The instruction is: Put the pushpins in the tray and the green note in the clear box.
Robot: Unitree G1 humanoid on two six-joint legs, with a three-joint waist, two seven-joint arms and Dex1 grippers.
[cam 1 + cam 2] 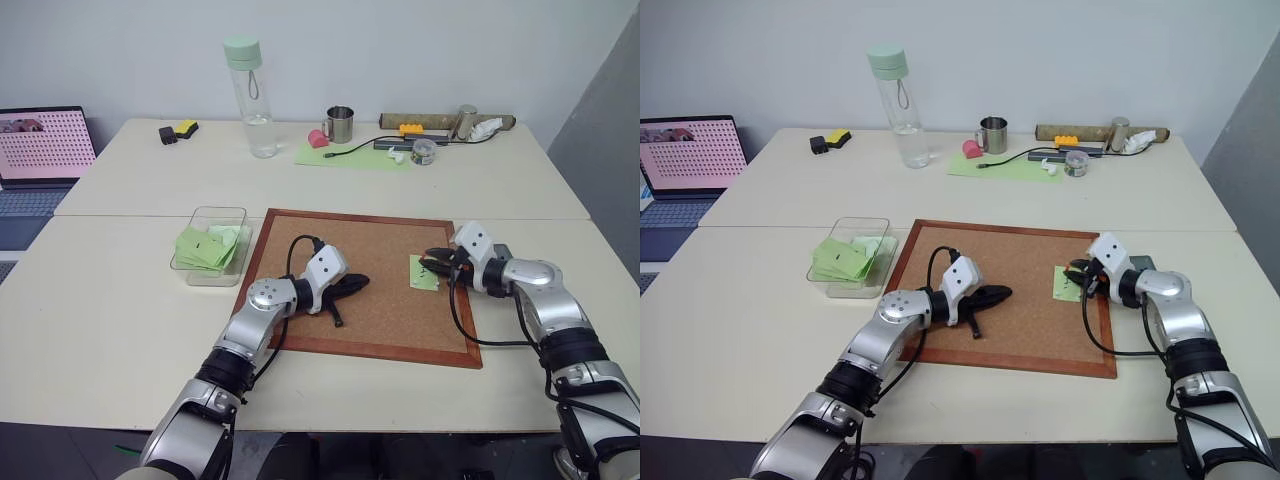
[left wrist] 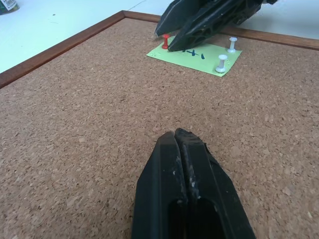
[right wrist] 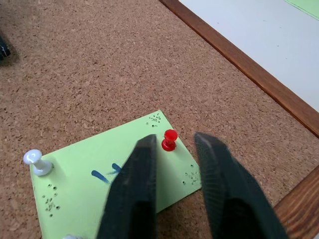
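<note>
A: While the right gripper (image 3: 173, 164) hangs over the green note (image 3: 112, 179) on the corkboard (image 1: 375, 300), its two fingers stand a little apart, either side of the red pushpin (image 3: 169, 139) and just short of it, gripping nothing that I can see.

B: And the left gripper (image 2: 182, 144)?

A: Pressed shut, empty, hovering over the cork well away from the note.

B: What worries you?

A: The pin is tiny and the fingertips are blunt. If they close off-centre, I'd guess the head squirts sideways, or a tip catches the paper and creases it. Two white pushpins (image 2: 222, 62) also hold the note down (so pulling the sheet early would likely tear it at the holes).

B: Containers?

A: The clear box (image 1: 211, 247) sits just left of the corkboard, on the table, and holds a loose heap of green slips. The tray (image 1: 1141, 263), as best I can tell, is the grey edge peeking out behind the right wrist; what lies in it is hidden.
</note>
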